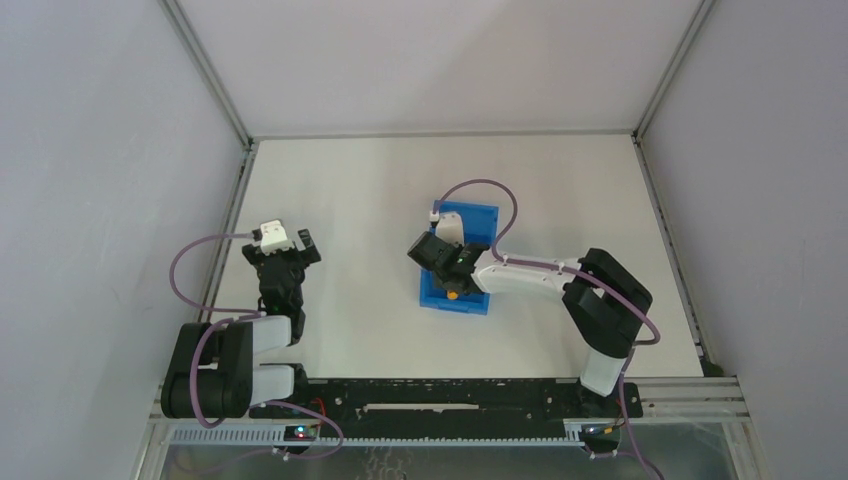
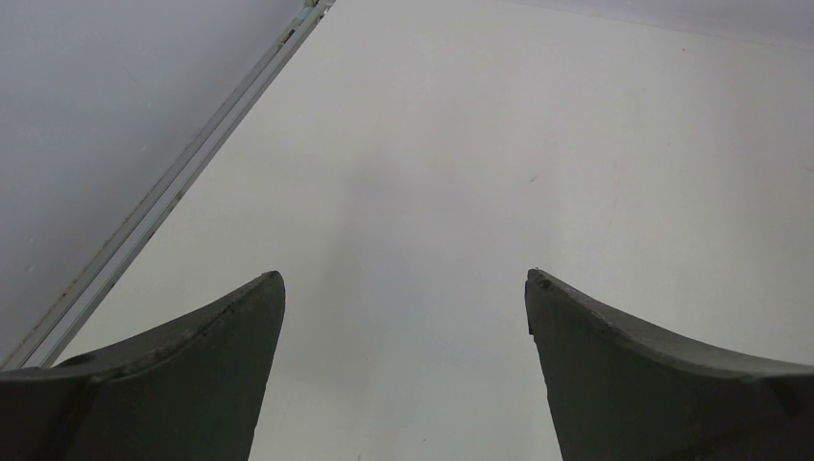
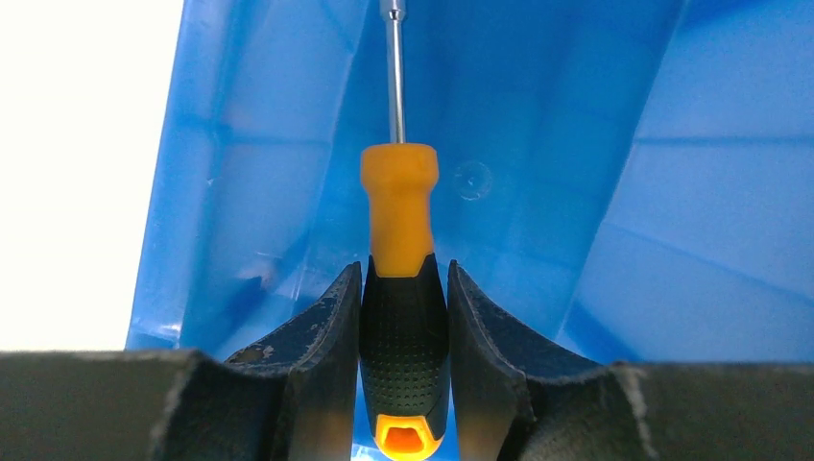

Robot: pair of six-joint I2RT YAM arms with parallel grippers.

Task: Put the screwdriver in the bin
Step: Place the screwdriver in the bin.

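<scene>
A white counter (image 1: pixel 400 180) lies inside a booth of pale grey walls (image 1: pixel 100 150), with thin metal frame bars (image 1: pixel 205 70) at the corners. The screwdriver (image 3: pixel 398 240) is inside the bin (image 3: pixel 672 192), between its blue sloped walls. The right pincer (image 3: pixel 403 279) is clamped on it: the two dark fingers (image 3: pixel 317 327) press the black dotted part of the handle from 9 and from 3 o'clock.

In the right wrist view the orange part of the handle stands out of the fingers toward 12 o'clock. The thin metal shaft runs in the same direction up to the top edge of the view. The orange butt of the handle shows at 6 o'clock, low between the two fingers. Whether the tool touches the floor of the bin, I cannot tell.

In the top view the bin stands a little to the 3 o'clock side of the counter's middle, with its long side running nearly from 12 to 6 o'clock. The right arm (image 1: pixel 530 275) reaches over it from 4 o'clock, and the orange butt is seen near the bin's 6 o'clock end. A purple cable (image 1: pixel 480 182) loops above the bin's 12 o'clock end.

The left pincer (image 2: pixel 405 279) is well apart from the bin, at its 9 o'clock, near the counter's left edge. Its fingers stand wide apart over the white counter.
</scene>
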